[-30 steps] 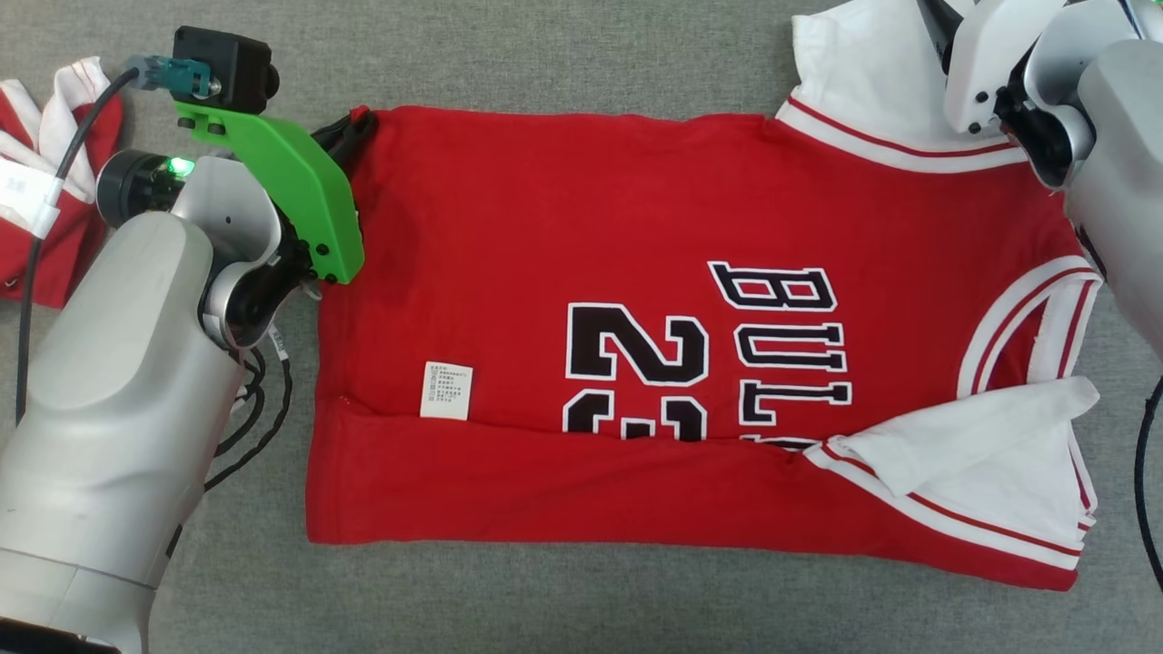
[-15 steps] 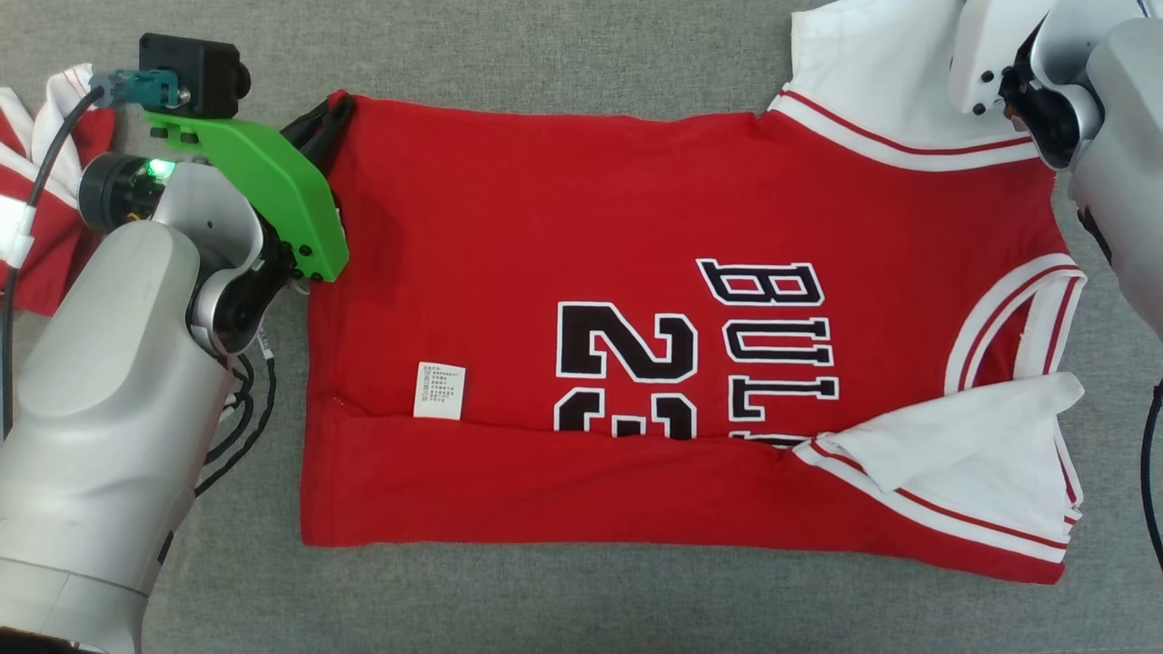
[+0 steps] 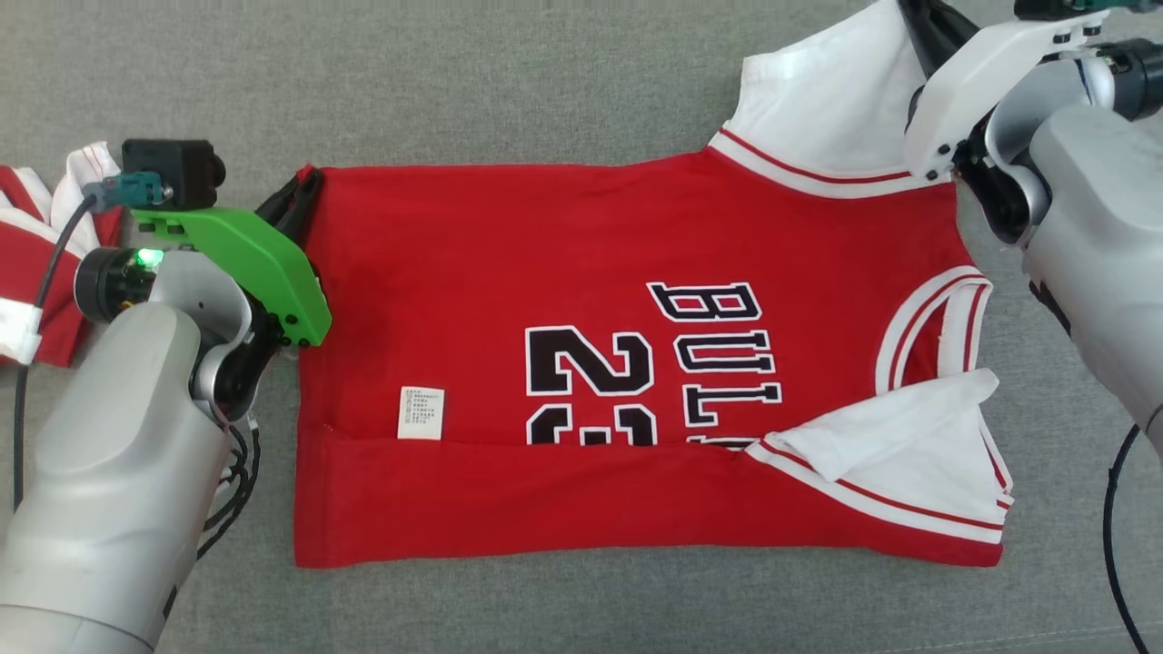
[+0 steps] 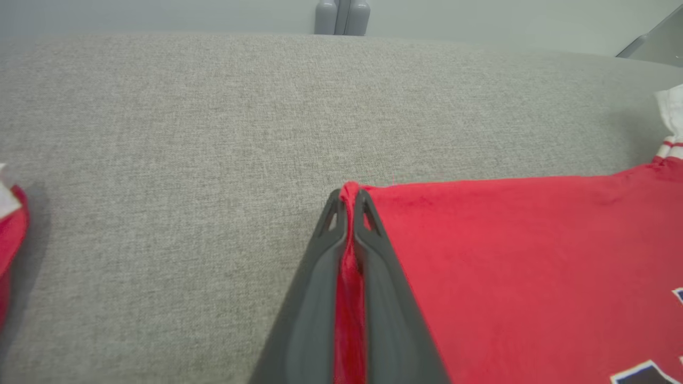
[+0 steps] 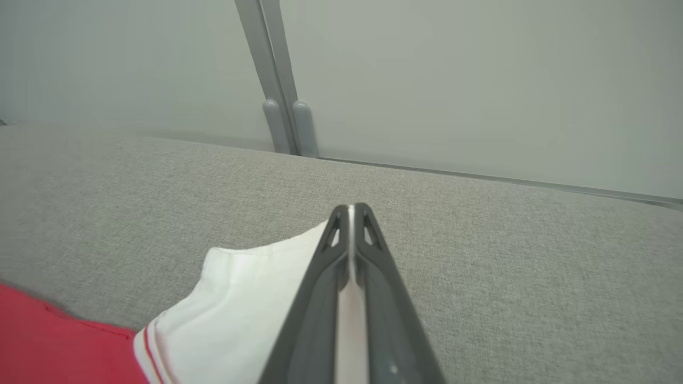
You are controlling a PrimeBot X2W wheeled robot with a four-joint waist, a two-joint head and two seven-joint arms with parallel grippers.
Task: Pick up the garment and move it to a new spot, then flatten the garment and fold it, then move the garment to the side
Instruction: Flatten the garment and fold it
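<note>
Red garment (image 3: 545, 245) corner pinched inside left pincer (image 4: 349, 197).

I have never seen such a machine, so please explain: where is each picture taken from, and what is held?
This is a two-armed robot. One picture looks down from its head; the other two look along each arm's dark fingers. A red jersey lies on a grey fabric surface. The left gripper is shut on its red corner; the right gripper is shut on its white sleeve. Another red-and-white cloth lies at the far left.
</note>
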